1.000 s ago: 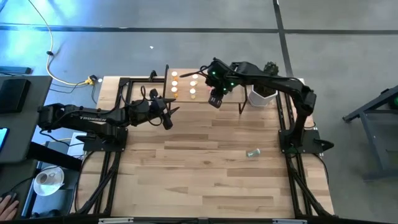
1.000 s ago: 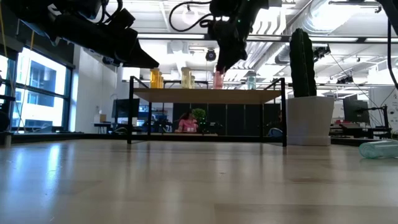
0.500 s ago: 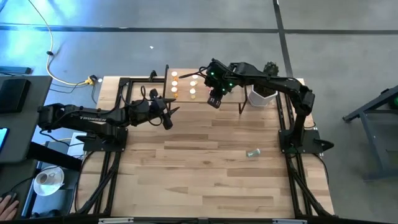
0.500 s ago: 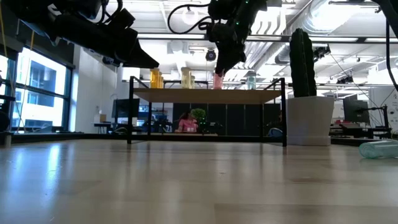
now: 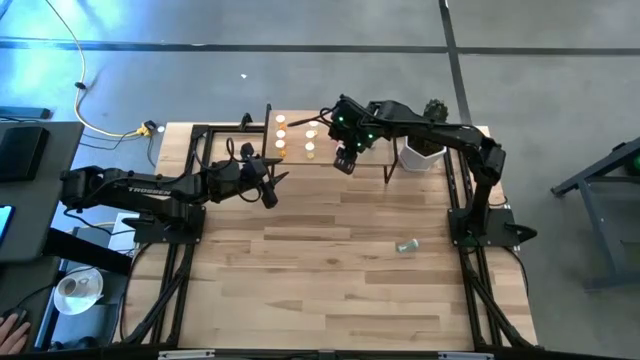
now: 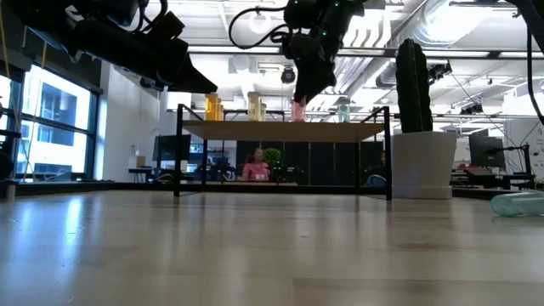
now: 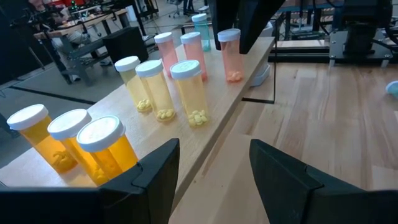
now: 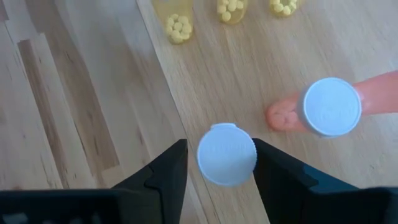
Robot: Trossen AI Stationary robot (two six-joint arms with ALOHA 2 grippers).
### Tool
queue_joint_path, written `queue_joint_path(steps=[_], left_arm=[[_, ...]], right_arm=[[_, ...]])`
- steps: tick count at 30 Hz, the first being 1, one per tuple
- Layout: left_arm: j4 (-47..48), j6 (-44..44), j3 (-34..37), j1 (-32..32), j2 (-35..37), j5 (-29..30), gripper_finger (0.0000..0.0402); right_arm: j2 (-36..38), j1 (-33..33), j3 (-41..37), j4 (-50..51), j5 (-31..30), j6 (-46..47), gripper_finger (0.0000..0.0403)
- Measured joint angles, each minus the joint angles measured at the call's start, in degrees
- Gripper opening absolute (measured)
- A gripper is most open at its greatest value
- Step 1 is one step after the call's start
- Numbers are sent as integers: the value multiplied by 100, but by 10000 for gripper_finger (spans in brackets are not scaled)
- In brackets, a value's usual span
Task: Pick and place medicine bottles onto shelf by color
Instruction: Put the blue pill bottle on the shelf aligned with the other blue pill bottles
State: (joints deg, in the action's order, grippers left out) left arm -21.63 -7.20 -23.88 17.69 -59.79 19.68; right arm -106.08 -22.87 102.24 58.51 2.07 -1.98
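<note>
Right wrist view looks straight down on a pink bottle (image 8: 226, 154) standing upright on the shelf (image 8: 249, 81), its white cap framed between the parted fingers of the right gripper (image 8: 217, 163), which sit just off its sides. Its long axis points up at the claw, so a clean exit appears to be straight up. One green bottle (image 5: 406, 246) lies on the table near the right arm. To the left, the left gripper (image 7: 208, 165) hovers open.

From above, the right gripper (image 5: 343, 160) hides the pink bottle (image 8: 227, 154); shelf bottles (image 5: 281, 134) perhaps too small to count.
</note>
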Motion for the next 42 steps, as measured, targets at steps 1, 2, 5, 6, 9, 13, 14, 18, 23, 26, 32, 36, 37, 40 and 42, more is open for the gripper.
queue_joint_path(steps=[1, 2, 5, 6, 9, 13, 14, 18, 23, 26, 32, 36, 37, 40, 42], left_arm=[[0, 3, 0, 0, 0, 0, 186], [0, 4, 0, 0, 0, -1, 186], [0, 4, 0, 0, 0, 0, 186], [0, 4, 0, 0, 0, 0, 186], [-2, 0, 0, 0, 0, 0, 186], [-2, -7, 0, 0, 0, 0, 186], [-2, -4, 0, 0, 0, 0, 186], [-98, -6, 0, -9, 0, -2, 186], [-240, -7, -2, -104, 2, -40, 186], [-218, 4, -89, -180, 2, -349, 186], [-185, 33, -410, -403, 2, -754, 186], [149, 101, -719, -546, 2, -755, 186], [226, 112, -803, -579, 2, -756, 186], [422, 169, -1026, -696, -13, -754, 186], [427, 204, -1173, -776, -98, -755, 186]], right_arm=[[1, 0, 0, -12, 0, 0, 165], [0, 0, 0, -6, 0, 0, 166], [30, 0, 0, -12, 0, 0, 166], [46, 0, 2, -30, 1, 0, 166], [147, 0, 2, -65, 2, -15, 166], [333, 0, 9, -67, 2, -54, 167], [377, 0, 9, -54, 1, -65, 167], [599, 44, 11, -53, -9, -107, 167], [839, 216, 13, 105, -11, -107, 167], [949, 376, 9, 295, -33, -164, 167], [1287, 780, -519, 296, -481, -98, 167], [1694, 1056, -1181, -49, -793, 220, 167], [1822, 1122, -1353, -132, -808, 299, 167], [2217, 1298, -1856, -487, -815, 641, 167], [2495, 1402, -2179, -639, -947, 854, 167]])
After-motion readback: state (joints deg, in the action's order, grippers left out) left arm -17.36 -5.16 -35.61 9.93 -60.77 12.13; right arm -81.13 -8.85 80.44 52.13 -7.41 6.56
